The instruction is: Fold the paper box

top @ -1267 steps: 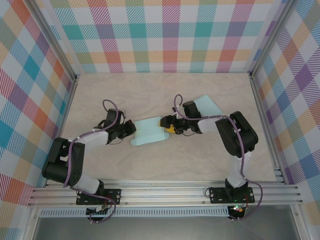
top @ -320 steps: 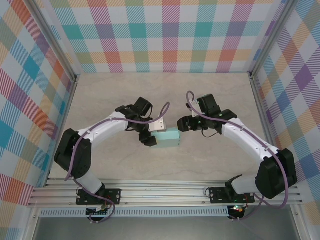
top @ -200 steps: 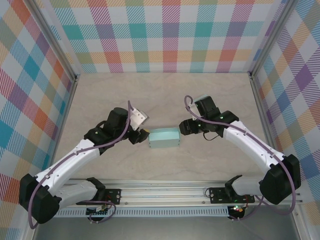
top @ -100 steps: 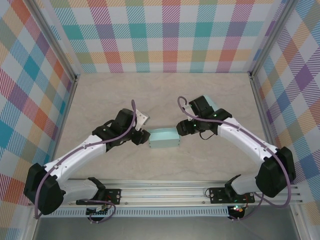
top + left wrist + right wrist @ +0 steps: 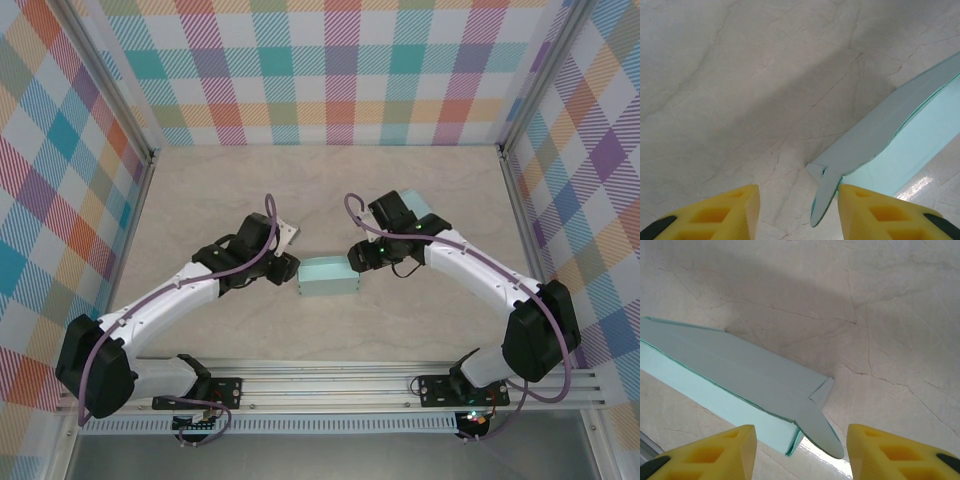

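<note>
Lying lengthwise between both arms on the bench (image 5: pixel 300 190), the paper box (image 5: pixel 328 277) points an end flap (image 5: pixel 822 200) toward each arm; left jaws and right jaws stand open, empty, equally near.

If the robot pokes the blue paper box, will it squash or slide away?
Made of thin paper, the paper box probably weighs little and would slide on the smooth table. Its end flap is one thin sheet, so it likely bends at a touch. A hard squeeze might crush it.
</note>
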You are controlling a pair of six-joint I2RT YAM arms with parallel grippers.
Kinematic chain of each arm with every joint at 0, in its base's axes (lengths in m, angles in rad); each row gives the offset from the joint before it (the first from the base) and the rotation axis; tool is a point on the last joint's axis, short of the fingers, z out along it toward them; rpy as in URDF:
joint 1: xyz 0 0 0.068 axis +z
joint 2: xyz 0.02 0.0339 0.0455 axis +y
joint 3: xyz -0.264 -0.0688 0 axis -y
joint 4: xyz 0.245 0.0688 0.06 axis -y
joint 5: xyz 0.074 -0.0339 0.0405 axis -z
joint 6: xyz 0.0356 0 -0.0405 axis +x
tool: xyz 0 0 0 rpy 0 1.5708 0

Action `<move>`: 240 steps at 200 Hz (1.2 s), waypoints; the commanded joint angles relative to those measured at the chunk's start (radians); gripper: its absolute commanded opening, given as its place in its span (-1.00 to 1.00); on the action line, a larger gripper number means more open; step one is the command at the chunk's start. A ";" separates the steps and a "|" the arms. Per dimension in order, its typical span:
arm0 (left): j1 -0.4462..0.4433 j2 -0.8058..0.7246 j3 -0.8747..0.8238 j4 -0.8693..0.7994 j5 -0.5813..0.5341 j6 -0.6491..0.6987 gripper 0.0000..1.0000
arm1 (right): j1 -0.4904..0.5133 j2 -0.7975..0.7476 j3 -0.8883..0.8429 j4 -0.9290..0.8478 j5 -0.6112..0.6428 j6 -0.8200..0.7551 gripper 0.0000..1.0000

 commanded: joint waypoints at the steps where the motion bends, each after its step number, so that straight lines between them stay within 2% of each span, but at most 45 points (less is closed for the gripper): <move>1: -0.019 0.017 0.034 -0.031 0.000 -0.032 -0.11 | 0.010 -0.003 0.011 -0.001 0.002 0.011 -0.01; 24: -0.025 0.032 0.041 -0.039 -0.004 -0.033 -0.13 | 0.010 -0.019 -0.003 -0.004 0.021 0.026 -0.03; 59: -0.034 0.045 0.045 -0.037 0.002 -0.050 -0.35 | 0.011 -0.019 -0.008 -0.004 0.017 0.048 -0.13; 112: -0.051 0.054 0.051 -0.046 -0.013 -0.106 -0.54 | 0.016 -0.019 -0.027 0.011 0.009 0.077 -0.31; 162: -0.053 0.058 0.042 -0.015 0.013 -0.209 -0.90 | 0.030 -0.021 -0.036 0.039 -0.009 0.119 -0.48; 202: -0.059 0.054 0.018 0.042 0.048 -0.312 -0.99 | 0.041 -0.021 -0.044 0.075 -0.022 0.182 -0.53; 240: -0.075 0.018 -0.037 0.132 0.016 -0.414 -0.98 | 0.057 -0.025 -0.065 0.141 -0.041 0.256 -0.55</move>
